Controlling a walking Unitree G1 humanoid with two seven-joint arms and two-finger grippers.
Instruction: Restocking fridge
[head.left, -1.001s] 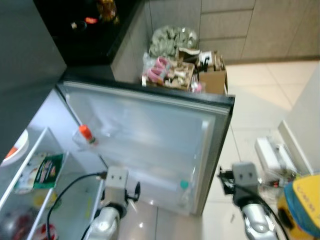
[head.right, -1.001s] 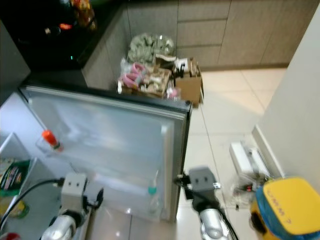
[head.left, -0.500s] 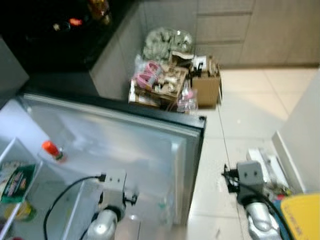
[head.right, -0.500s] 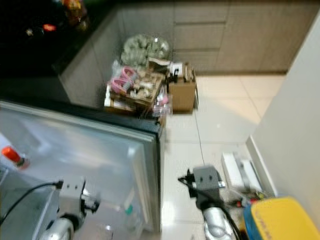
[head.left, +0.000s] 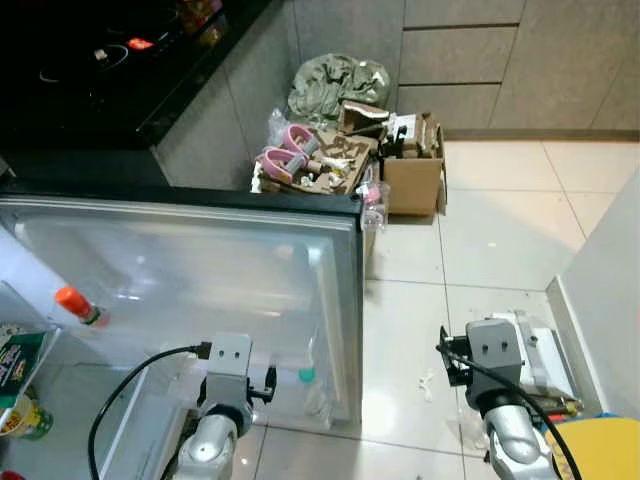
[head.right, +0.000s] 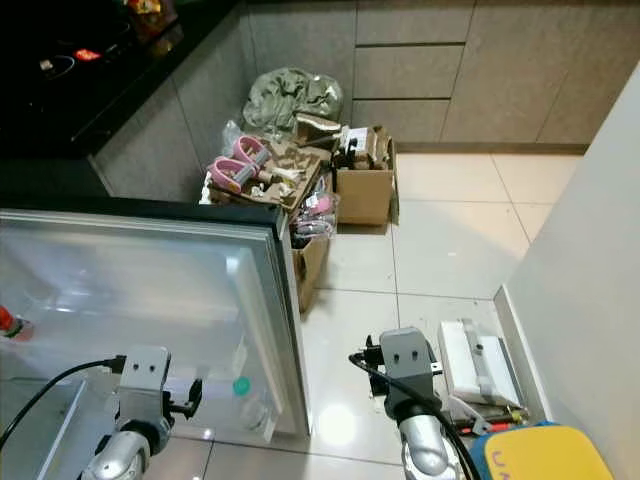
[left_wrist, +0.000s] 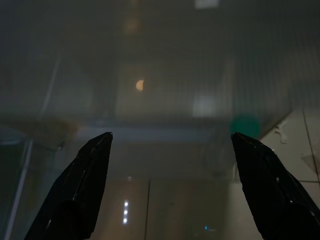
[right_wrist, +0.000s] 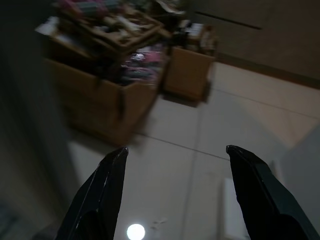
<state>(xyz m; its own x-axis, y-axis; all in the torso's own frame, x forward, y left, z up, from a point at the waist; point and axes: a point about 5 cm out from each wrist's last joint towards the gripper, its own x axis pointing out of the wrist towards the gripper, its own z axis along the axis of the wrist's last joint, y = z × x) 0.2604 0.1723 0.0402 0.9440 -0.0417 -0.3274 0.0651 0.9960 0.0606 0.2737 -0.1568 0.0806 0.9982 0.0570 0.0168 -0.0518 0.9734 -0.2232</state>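
Both arms reach forward and low: the left hand (left_wrist: 170, 187) spreads wide and empty before the open fridge door (head.left: 200, 290), the right hand (right_wrist: 175, 192) equally wide above the floor (head.right: 450, 240). Two bottles sit in the door, one orange-capped (head.left: 78, 305), one teal-capped (head.left: 307, 375); two cardboard boxes (head.right: 365, 190) stand beyond.

Head cameras look down on the open fridge door (head.left: 200, 270); wrist cameras face forward.

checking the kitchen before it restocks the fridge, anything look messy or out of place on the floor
Yes. Overfilled cardboard boxes heaped with packaging and a stuffed green bag crowd the floor against the cabinets, right behind the open fridge door. Small white scraps lie on the tiles near the door's edge. Both claws hang open, holding nothing.
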